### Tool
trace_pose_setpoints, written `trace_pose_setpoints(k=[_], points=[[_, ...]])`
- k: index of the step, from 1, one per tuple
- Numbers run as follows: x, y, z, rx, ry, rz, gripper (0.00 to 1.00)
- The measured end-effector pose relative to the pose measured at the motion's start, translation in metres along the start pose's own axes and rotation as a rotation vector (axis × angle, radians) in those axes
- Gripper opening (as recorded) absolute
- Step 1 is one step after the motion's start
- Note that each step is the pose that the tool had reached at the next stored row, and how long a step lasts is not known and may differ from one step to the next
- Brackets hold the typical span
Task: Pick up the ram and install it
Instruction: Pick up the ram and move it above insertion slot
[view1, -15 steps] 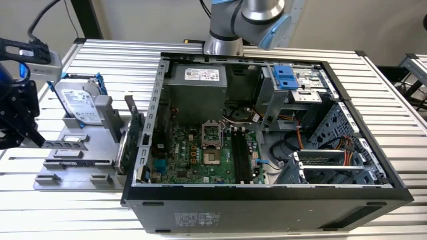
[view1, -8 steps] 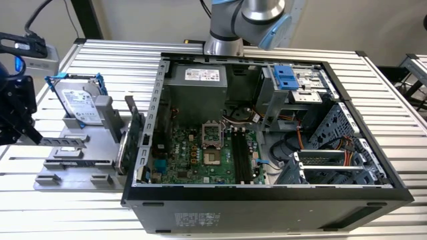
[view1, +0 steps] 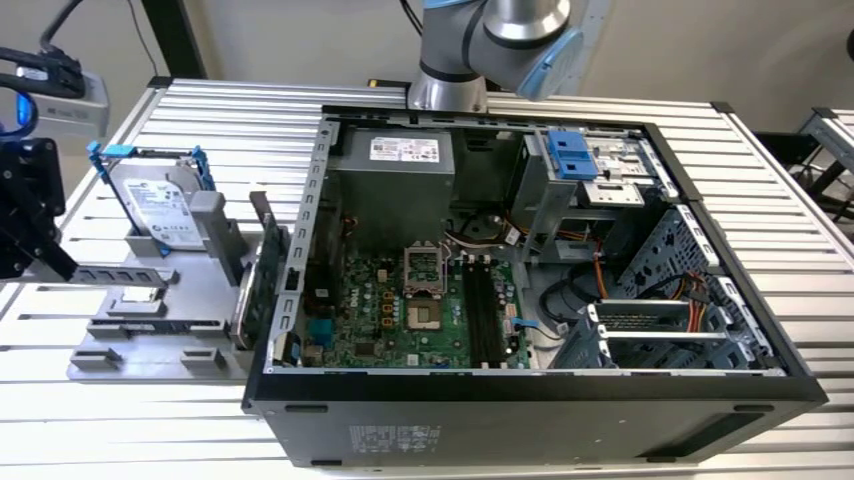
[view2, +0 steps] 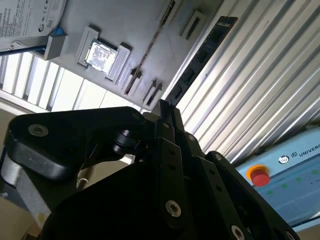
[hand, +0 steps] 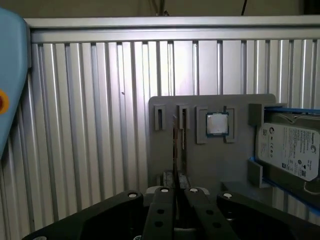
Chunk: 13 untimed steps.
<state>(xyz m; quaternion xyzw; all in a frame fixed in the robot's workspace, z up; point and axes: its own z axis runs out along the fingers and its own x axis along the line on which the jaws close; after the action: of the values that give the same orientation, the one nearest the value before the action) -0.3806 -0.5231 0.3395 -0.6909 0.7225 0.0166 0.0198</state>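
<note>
The black claw (view2: 165, 106) was squeezed shut, its two fingers pressed together, and it held a ram. In both wrist views it hung high up, well apart from the things below.

Another ram (view2: 201, 57), a long thin dark stick with little black chips, stood on its edge in the flat grey tray (view1: 147, 345). Nothing touched it. In the exterior view that tray lay on the ribbed silver table (view1: 134, 430), at 9 o'clock from the big open black computer case (view1: 534, 400). The silver boxy hard drive (view1: 160, 200) stood at the tray's 12 o'clock end. This ram was toward 6 o'clock from it, with a small square silver chip (view2: 102, 55) between them.

Inside the case, the long black slots (view1: 483, 310) on the green board (view1: 387, 310) looked bare.

So I think the job had begun. One ram was already picked up, but it was not yet in a slot. Only the putting in was left to do.
</note>
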Motion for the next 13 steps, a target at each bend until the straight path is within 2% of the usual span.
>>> trace_pose_setpoints(k=[13], points=[[-0.0008,-0.0001,-0.0157,0.0000,0.0000,0.000,0.00]])
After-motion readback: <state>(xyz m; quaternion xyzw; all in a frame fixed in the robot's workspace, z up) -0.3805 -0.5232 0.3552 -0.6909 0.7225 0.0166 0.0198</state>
